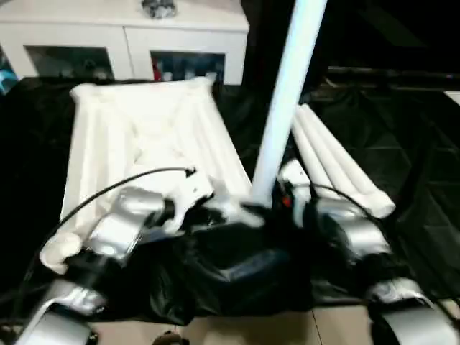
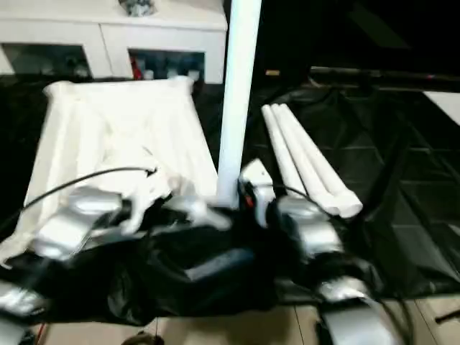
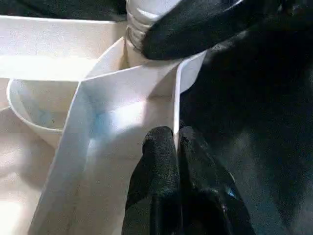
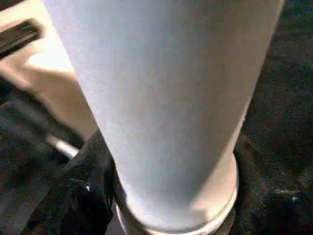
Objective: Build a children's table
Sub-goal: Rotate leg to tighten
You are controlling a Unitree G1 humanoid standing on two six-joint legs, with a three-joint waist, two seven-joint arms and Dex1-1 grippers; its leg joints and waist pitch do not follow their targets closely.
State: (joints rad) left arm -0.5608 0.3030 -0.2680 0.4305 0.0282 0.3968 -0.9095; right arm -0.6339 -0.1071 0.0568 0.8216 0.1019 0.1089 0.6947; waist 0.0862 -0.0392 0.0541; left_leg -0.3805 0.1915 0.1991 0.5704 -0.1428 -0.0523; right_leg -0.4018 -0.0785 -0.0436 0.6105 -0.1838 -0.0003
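Behind the upright leg, its socket stays hidden.

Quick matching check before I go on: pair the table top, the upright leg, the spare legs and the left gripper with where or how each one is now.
Things:
1. table top
2. upright leg
3. spare legs
4. left gripper

States:
A. lying side by side on the black cloth
B. pinching the top's rim
C. underside up
D. standing at the top's near corner

Pairs: 1-C, 2-D, 3-A, 4-B

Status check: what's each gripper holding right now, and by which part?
Right gripper holds the upright white tapered tube leg near its ridged lower end. Left gripper pinches the rim wall of the white plastic tabletop by its corner socket.
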